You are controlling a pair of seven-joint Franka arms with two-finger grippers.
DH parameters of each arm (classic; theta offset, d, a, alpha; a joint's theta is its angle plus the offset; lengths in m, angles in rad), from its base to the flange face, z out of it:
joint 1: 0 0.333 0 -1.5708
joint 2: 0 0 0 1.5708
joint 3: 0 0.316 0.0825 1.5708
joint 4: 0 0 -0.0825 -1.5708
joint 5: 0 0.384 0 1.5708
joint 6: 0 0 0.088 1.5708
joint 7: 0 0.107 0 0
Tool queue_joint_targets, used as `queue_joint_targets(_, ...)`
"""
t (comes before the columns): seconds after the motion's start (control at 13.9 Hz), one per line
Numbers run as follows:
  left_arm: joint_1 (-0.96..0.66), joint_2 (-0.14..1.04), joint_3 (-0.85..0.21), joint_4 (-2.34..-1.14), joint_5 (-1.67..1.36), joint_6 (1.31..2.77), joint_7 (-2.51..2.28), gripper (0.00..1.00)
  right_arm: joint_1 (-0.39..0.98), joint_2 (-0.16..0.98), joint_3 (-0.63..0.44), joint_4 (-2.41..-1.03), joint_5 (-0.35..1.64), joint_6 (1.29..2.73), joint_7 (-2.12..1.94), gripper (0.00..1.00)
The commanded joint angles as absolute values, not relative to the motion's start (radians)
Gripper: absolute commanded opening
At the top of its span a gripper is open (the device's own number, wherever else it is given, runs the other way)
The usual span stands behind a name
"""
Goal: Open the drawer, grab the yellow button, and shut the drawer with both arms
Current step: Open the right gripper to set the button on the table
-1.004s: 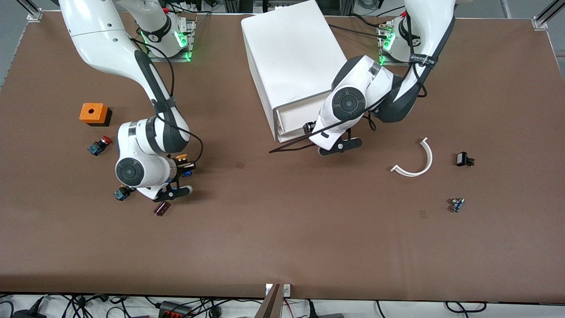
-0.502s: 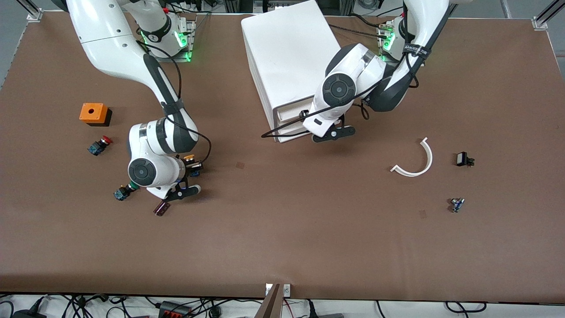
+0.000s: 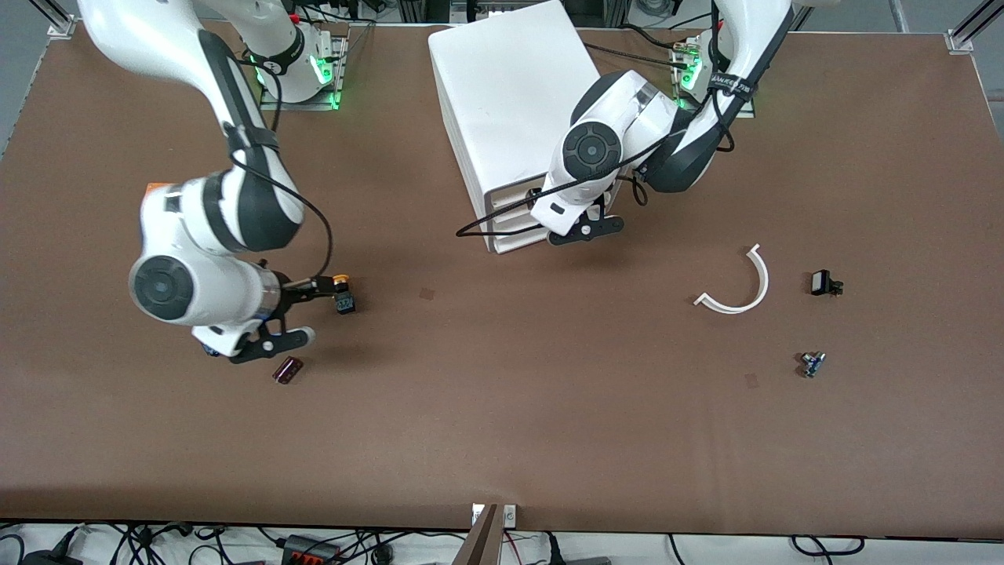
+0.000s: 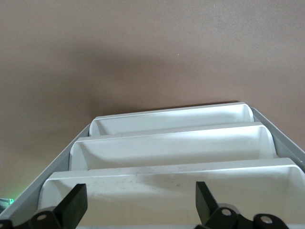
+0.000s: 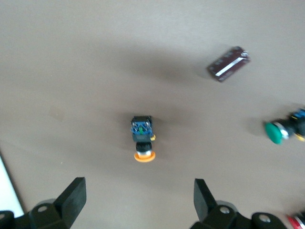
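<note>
The button (image 3: 343, 295), with an orange-yellow cap on a black-and-blue body, lies on its side on the brown table. In the right wrist view the button (image 5: 143, 138) lies free, past the open fingers. My right gripper (image 3: 308, 312) is open and empty, up over the table beside the button. My left gripper (image 3: 579, 226) is open at the front of the white drawer cabinet (image 3: 510, 86). In the left wrist view my left gripper (image 4: 138, 207) straddles the nearest drawer front (image 4: 167, 183). All three drawer fronts look pushed in.
A dark red cylinder (image 3: 288, 369) lies on the table near the right gripper, and a green-capped button (image 5: 279, 132) lies close by. An orange box (image 3: 159, 187) peeks out from under the right arm. A white curved strip (image 3: 741, 286) and two small parts (image 3: 823, 282) (image 3: 812, 363) lie toward the left arm's end.
My right gripper let go of the button, rose and drew back toward the right arm's end. My left gripper moved toward the cabinet, and the drawer slid in.
</note>
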State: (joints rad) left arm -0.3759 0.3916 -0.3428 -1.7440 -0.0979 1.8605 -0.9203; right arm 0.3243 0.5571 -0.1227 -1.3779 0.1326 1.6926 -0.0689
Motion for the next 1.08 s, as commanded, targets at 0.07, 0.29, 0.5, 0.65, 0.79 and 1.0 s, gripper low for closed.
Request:
queue_joint_targets(0.07,-0.365,0.353,-0.359,-1.772,-0.086,1.868,-0.933,1.00,0.325,0.545,-0.179,-1.254,0.115,1.548,-0.077,1.00)
queue_joint_targets(0.29,-0.376,0.353,-0.359,-1.776,-0.086,1.870,-0.951,1.00,0.318,0.476,-0.198,-1.236,0.084,1.508,-0.075,1.00)
queue_joint_targets(0.5,-0.376,0.353,-0.359,-1.778,-0.086,1.868,-0.953,1.00,0.318,0.446,-0.242,-1.236,0.090,1.508,-0.075,1.00)
queue_joint_targets(0.65,-0.377,0.353,-0.359,-1.778,-0.084,1.868,-0.951,1.00,0.316,0.443,-0.252,-1.236,0.089,1.508,-0.080,1.00)
queue_joint_targets(0.79,-0.368,0.347,-0.357,-1.764,-0.071,1.862,-0.934,1.00,0.316,0.431,-0.285,-1.224,0.089,1.516,-0.084,1.00)
queue_joint_targets(1.0,-0.335,0.337,-0.347,-1.706,0.013,1.853,-0.928,1.00,0.314,0.433,-0.330,-1.163,0.092,1.519,-0.077,1.00)
